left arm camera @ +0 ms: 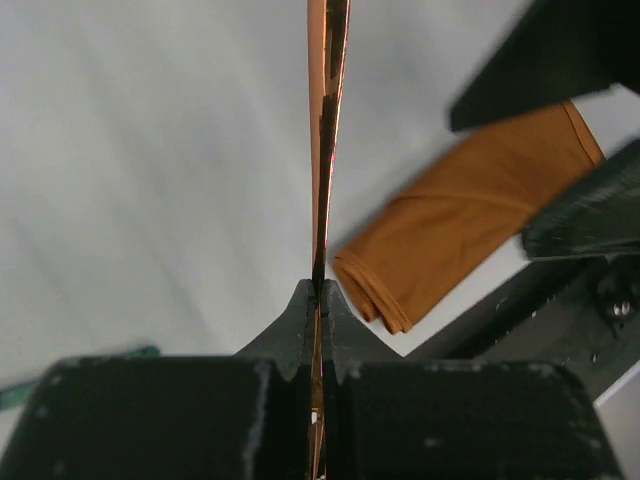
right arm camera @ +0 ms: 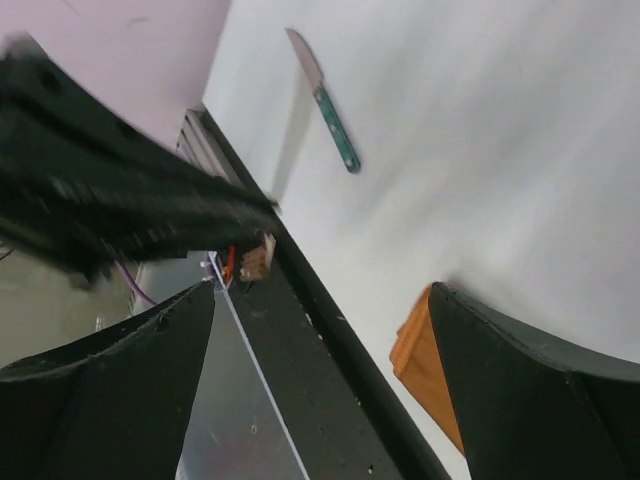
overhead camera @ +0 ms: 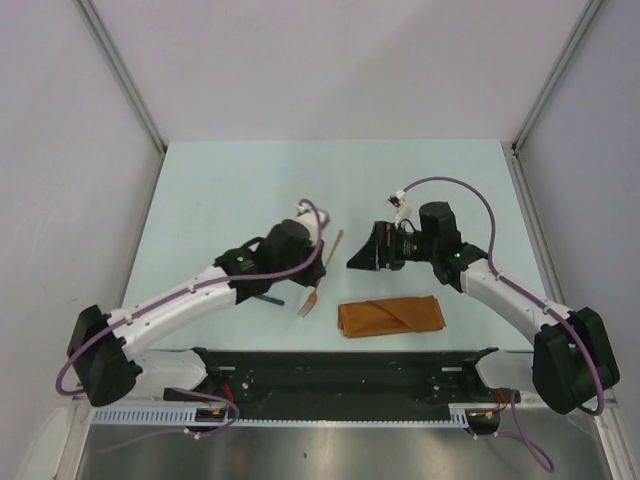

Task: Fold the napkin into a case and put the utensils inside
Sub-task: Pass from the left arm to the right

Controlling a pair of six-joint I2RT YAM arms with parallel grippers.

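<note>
The left hand [overhead camera: 323, 264] is clenched on the wooden fork [overhead camera: 310, 300], pinching it partway along its length. In the left wrist view the fork [left arm camera: 322, 130] runs edge-on straight out past the closed fingertips of that hand [left arm camera: 318, 292]. Seen from above, the fork's long axis runs roughly from the far side of the worktop [overhead camera: 220, 190] toward its near edge, leaning a little left at the near end. Whether it is clear of the surface cannot be told. The case [overhead camera: 391, 316] lies flat close to the near edge, about midway along it, to the right of the left hand and nearer the edge. Its long axis runs along that edge, so the fork sits nearly crosswise to it. The layered end of the case [left arm camera: 372, 292] faces the left hand, which looks the natural mouth for sliding the fork in once it is turned to lie in line with the strip. The right hand [overhead camera: 362, 252] is released and holds nothing, hovering just beyond the case's far side with its fingers pointing left. Its own view catches only a corner of the case [right arm camera: 425, 365]. The teal-handled knife [right arm camera: 330, 110] lies on the worktop near the left arm's forearm, apart from the case.
</note>
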